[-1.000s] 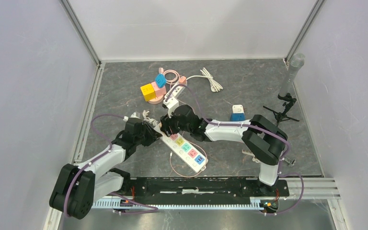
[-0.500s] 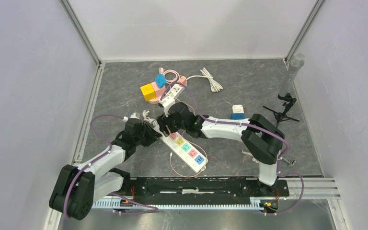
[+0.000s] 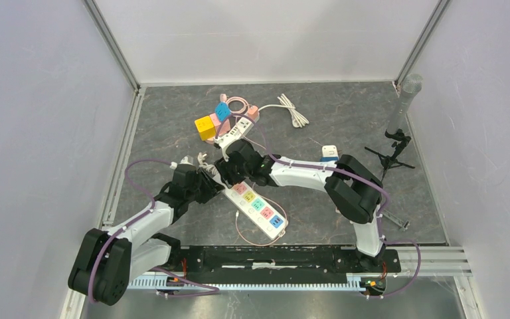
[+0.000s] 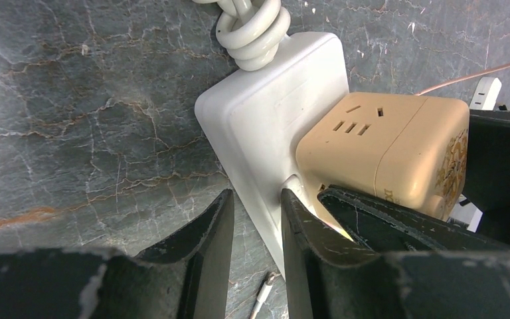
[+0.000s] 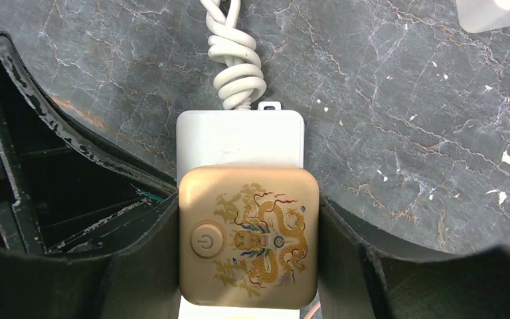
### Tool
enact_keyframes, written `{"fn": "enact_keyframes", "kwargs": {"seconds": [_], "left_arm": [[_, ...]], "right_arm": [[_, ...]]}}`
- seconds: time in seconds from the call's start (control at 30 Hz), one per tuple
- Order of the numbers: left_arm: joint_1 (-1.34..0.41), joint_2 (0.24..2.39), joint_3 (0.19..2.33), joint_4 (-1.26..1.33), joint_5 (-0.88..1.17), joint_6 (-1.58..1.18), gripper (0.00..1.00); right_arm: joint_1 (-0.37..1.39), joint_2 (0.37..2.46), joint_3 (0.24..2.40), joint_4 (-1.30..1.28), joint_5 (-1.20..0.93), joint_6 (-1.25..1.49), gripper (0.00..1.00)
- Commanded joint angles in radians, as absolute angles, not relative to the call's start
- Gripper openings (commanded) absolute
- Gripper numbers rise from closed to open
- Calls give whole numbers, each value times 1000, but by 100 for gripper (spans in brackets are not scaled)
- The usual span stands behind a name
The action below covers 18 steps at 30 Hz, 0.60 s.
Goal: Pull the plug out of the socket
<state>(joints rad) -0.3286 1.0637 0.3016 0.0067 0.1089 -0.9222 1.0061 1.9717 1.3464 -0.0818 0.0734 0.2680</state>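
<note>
Grey marbled tabletop [image 3: 345, 119] carries a white plastic power strip [image 3: 259, 209] with pastel sockets, its long axis diagonal, near-right to far-left. Left wrist: the left gripper [image 4: 255, 199] stands barely parted at the strip's long edge; whether it grips is unclear. Right wrist: the right gripper [image 5: 249, 256] clamps the beige dragon-printed cube plug [image 5: 248, 226], seated face-up on the strip's cord end.

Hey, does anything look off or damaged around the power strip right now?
The white cord is twisted into a tight coil right where it leaves the strip. The left fingers look scuffed and chipped along their edges. The cube plug sits square on the strip and looks undamaged.
</note>
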Motion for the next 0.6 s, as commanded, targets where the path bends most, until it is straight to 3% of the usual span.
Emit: {"fn": "enact_keyframes", "kwargs": {"seconds": [0.0, 0.27, 0.57], "left_arm": [[-324, 1084, 276, -106, 58, -879, 39], [-322, 1106, 273, -104, 71, -891, 39], [-321, 1121, 279, -114, 61, -890, 39]], "right_arm": [[1004, 1905, 1398, -81, 68, 316, 0], [984, 1791, 1247, 211, -132, 433, 0], [989, 1777, 1238, 181, -59, 295, 0]]}}
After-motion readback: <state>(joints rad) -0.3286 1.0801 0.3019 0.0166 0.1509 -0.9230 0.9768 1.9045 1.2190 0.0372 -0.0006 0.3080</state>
